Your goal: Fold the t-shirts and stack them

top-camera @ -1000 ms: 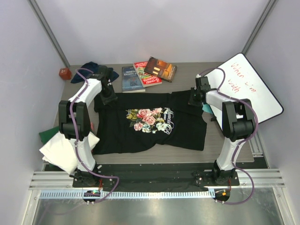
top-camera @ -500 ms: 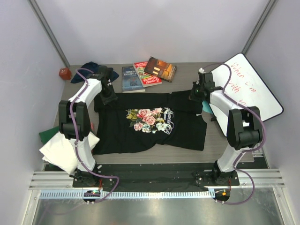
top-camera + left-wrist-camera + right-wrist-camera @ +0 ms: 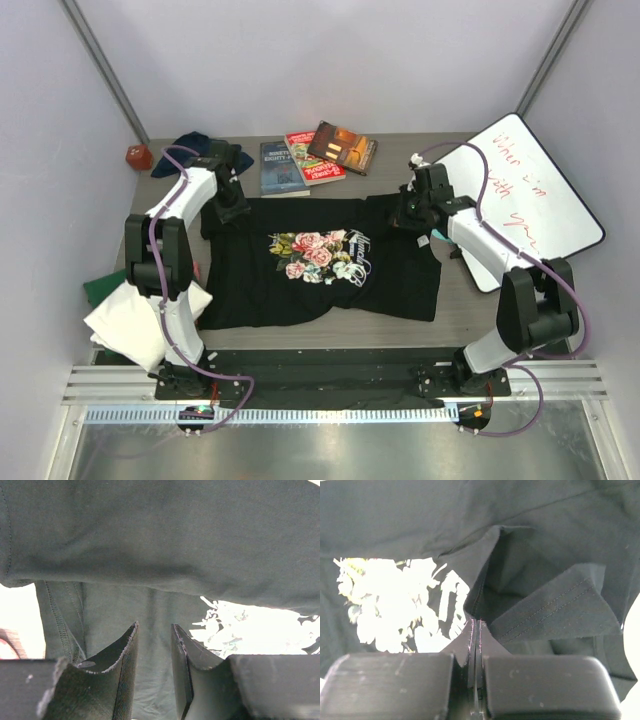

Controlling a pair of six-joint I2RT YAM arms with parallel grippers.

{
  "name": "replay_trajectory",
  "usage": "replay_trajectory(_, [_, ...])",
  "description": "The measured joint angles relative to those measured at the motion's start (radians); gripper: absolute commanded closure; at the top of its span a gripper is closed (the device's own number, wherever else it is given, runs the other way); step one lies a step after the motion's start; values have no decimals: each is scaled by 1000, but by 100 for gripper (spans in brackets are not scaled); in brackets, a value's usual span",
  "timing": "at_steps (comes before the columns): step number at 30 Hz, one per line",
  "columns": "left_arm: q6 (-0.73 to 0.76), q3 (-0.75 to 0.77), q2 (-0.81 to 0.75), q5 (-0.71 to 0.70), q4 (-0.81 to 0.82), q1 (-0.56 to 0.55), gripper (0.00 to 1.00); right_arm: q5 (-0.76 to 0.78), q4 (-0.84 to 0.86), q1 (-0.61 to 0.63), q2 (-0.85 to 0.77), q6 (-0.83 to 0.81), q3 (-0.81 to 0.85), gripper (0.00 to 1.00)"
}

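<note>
While the black t-shirt (image 3: pixel 330 285) lies spread print-up on the bench (image 3: pixel 395 150), the right tool (image 3: pixel 476 624) is pinched shut on cloth at its far right sleeve. The left tool (image 3: pixel 154 630) sits w/ fingers slightly apart over the far left shoulder, gripping nothing. My read: close left on a matching spot, then lift both evenly & low so the fold lands straight.
</note>
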Motion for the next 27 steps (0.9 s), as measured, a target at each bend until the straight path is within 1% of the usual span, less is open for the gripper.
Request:
replay_trajectory(4, [0, 2, 0, 0, -1, 0, 68, -2, -13, 17, -43, 0, -44, 99])
replay_trajectory(13, [0, 2, 0, 0, -3, 0, 68, -2, -72, 55, -35, 2, -149, 99])
replay_trajectory(14, [0, 2, 0, 0, -3, 0, 68, -1, -72, 61, -29, 3, -159, 98])
replay_trajectory(15, [0, 2, 0, 0, -3, 0, 68, 0, -75, 66, -21, 5, -171, 87])
replay_trajectory(22, [0, 4, 0, 0, -7, 0, 68, 7, -107, 94, 59, 19, -202, 79])
replay_trajectory(26, [0, 5, 0, 0, -10, 0, 68, 18, -126, 102, 43, 23, -203, 75])
replay_trajectory(27, [0, 5, 0, 0, -10, 0, 68, 21, -131, 103, 32, 23, -203, 72])
